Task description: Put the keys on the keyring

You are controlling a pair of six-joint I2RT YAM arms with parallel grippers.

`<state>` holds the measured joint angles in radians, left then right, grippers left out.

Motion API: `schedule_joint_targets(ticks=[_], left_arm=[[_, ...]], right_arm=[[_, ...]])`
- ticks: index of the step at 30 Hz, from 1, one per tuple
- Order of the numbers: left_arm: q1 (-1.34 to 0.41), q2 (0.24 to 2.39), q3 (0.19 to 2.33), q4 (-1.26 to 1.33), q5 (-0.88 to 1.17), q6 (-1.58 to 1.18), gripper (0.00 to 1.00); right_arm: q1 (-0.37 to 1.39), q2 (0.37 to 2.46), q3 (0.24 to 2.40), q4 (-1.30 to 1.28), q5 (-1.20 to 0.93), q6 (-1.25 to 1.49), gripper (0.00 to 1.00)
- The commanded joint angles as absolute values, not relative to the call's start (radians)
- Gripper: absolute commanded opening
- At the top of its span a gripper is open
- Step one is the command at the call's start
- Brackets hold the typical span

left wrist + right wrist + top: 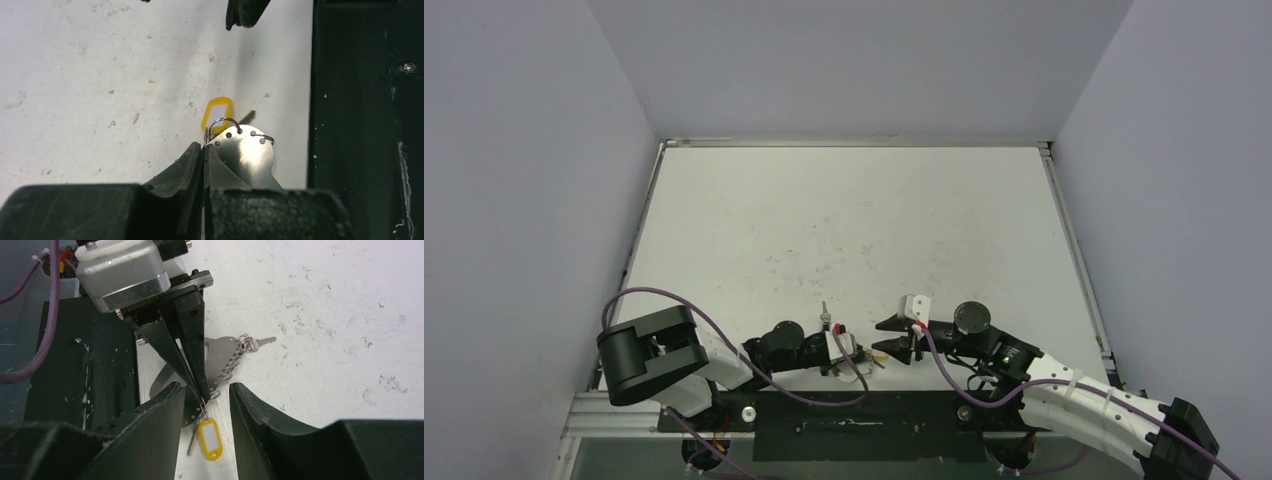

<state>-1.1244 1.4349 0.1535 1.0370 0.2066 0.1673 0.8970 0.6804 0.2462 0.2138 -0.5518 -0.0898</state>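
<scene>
While the left gripper (204, 149) is pinched tight on a small ring (223, 119) at the edge of the keyring (247, 152), the right gripper (205, 392) grips nothing. Its fingers (255, 415) stand parted above the yellow tag (210, 437). Past the chain (232, 360), one key (260, 341) lies flat on the table (325, 315).
</scene>
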Motion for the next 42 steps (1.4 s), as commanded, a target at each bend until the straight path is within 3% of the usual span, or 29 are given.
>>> schedule_joint_targets(ticks=[1,8,20,34,38,42], left_arm=[[-1.127,1.505,0.184,1.213,0.220,0.116,0.00],[-1.127,1.471,0.153,1.233,0.212,0.102,0.00],[-1.136,1.246,0.125,0.996,0.195,0.125,0.00],[-1.138,1.261,0.130,0.996,0.132,0.098,0.00],[-1.138,1.285,0.128,1.032,0.124,0.092,0.00],[-1.138,1.273,0.120,1.032,0.150,0.111,0.00]], right_arm=[[0.888,0.665,0.243,0.206,-0.528,-0.088,0.38],[0.887,0.691,0.212,0.234,-0.530,-0.131,0.37],[0.885,0.910,0.246,0.390,-0.606,-0.189,0.35],[0.925,1.040,0.197,0.574,-0.656,-0.043,0.15],[0.932,1.002,0.183,0.553,-0.627,-0.042,0.13],[0.931,0.860,0.188,0.440,-0.558,-0.102,0.19]])
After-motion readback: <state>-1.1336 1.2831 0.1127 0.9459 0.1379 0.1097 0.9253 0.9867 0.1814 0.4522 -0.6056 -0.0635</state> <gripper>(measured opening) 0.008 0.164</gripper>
